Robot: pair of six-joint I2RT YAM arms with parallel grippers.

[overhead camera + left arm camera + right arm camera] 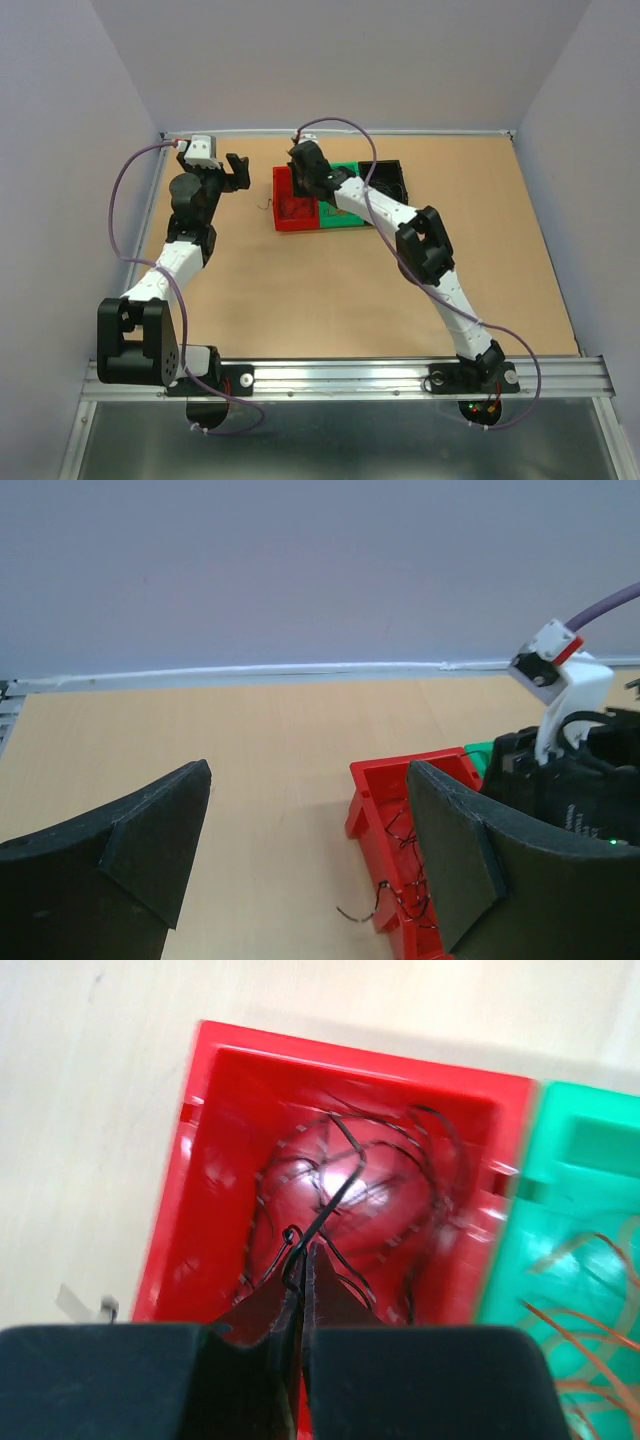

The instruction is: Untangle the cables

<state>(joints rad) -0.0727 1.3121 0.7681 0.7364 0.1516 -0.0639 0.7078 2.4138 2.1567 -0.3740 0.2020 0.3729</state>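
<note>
Right gripper (302,1260) hangs over the red bin (215,1140) — fingers (262,1312) pressed together, one strand of the dark cables (350,1190) caught at the tips. The rest sits in a loose curly tangle on the bin floor. Green bin (560,1160) touches it on the right — orange cables (590,1300) inside. Pale worktop (90,1110) on the left.

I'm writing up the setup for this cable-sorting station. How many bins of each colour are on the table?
Red bin: 1
Green bin: 1
Black bin: 1
Total: 3
</note>
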